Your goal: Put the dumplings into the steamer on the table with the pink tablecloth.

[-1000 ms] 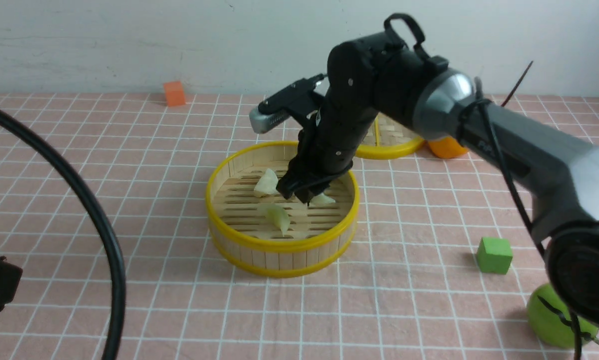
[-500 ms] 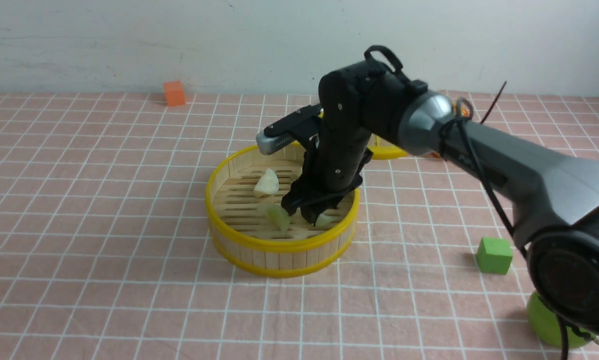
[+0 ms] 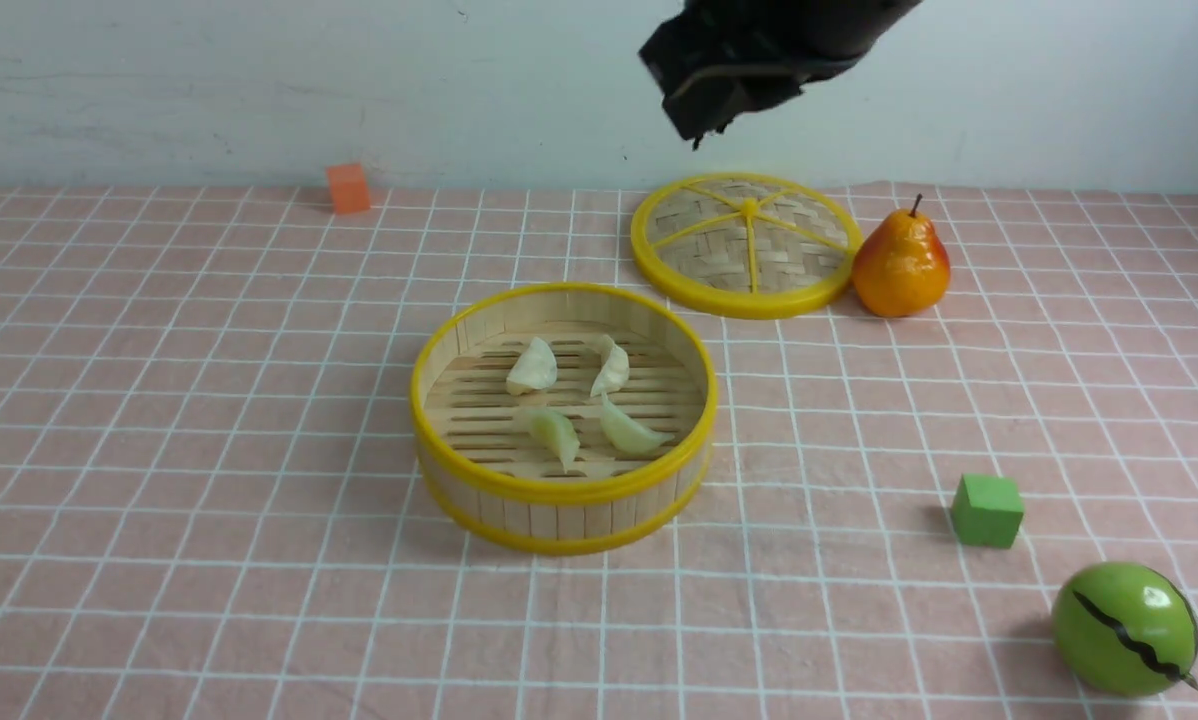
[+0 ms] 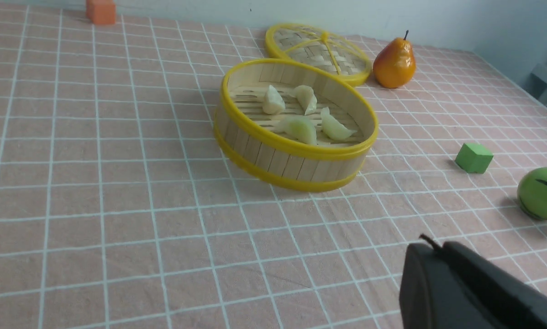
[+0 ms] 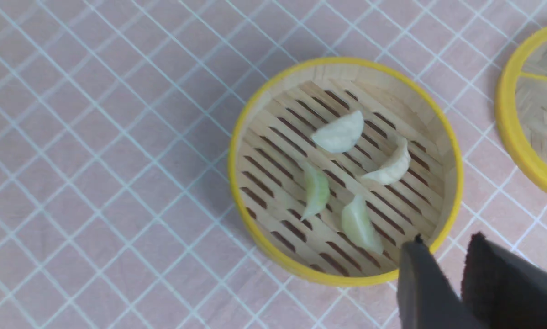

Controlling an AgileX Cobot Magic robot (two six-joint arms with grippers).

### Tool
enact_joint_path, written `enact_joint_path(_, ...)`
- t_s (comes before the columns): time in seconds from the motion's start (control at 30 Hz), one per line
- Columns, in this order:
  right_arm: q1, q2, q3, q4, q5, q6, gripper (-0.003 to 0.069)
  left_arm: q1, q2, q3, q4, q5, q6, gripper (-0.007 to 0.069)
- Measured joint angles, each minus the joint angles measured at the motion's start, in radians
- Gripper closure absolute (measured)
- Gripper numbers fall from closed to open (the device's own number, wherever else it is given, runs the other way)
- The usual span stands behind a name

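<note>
All four dumplings (image 3: 532, 367) lie on the slatted floor of your steamer (image 3: 564, 490). It stands near the middle of the bench (image 3: 159, 420), on the pink cloth (image 3: 259, 620). The two dumplings farther from you are pale cream and sit side by side without touching. The two nearer ones are greenish and also lie apart. The near right one is farther from the wall than the cream ones.

Your right pincer (image 5: 448, 242) hangs high over the bench, at the top edge of the front view, where it is blurred. Its own camera looks straight down on the steamer. There you can see its two dark fingers (image 5: 419, 283) standing a little apart, with nothing between them.

Your left pincer (image 4: 438, 260) shows only as one dark mass in its wrist view, over bare cloth and well apart from the steamer. It is closed, and you can see nothing in it.

The woven lid (image 3: 744, 290) lies flat beyond the steamer and to its right, clear of it. A pear (image 3: 901, 265) stands upright just beside the lid's right rim. A green cube (image 3: 987, 510) sits to the right of the steamer, well apart from it. A round green fruit (image 3: 1124, 628) with a dark stripe lies at the near right corner. An orange cube (image 3: 348, 187) rests far back on the left, near the wall.
</note>
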Motion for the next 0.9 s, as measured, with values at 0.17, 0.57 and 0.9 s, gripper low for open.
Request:
enact_joint_path(0.17,0.000,-0.203,0.200,0.095,-0.004,-0.071,0.0676,0.000,-0.003,0.040,0.001,-0.002,-0.003,0.0604)
enact_joint_path(0.57,0.001,-0.827,0.944,0.189,-0.525,-0.222,0.0675,0.000,-0.003,0.068,0.001,-0.009,-0.003,0.0593)
enact_joint_path(0.9,0.001,-1.094,1.254,0.195,-0.625,-0.223,0.0666,0.000,-0.003,0.068,0.001,-0.009,-0.003,0.0585)
